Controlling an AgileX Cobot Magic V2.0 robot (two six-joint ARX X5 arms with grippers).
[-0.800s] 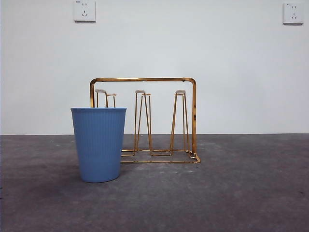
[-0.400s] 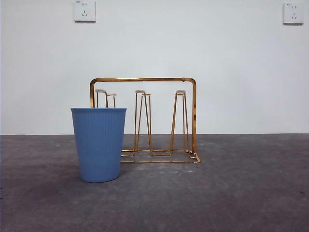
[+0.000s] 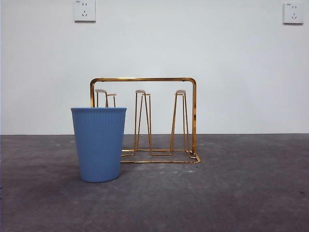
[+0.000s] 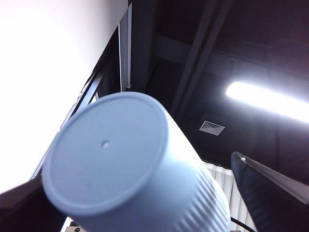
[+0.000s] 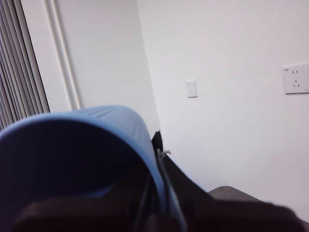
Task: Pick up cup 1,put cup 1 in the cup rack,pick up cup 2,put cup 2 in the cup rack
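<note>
A ribbed blue cup (image 3: 99, 144) stands upright on the table, just in front of the left end of the gold wire cup rack (image 3: 193, 116), whose prongs are bare. No arm shows in the front view. In the left wrist view my left gripper (image 4: 133, 174) has its open jaws at a light blue ribbed cup (image 4: 120, 164), base towards the ceiling. In the right wrist view my right gripper (image 5: 154, 162) is clamped on the rim of the same blue cup (image 5: 96, 121), one jaw inside and one outside, up in front of the white wall.
The dark grey table (image 3: 241, 193) runs back to a white wall with two sockets (image 3: 84, 10). Ceiling lights (image 4: 270, 99) show behind the cup in the left wrist view. A socket (image 5: 295, 79) and a switch (image 5: 191, 88) are on the wall in the right wrist view.
</note>
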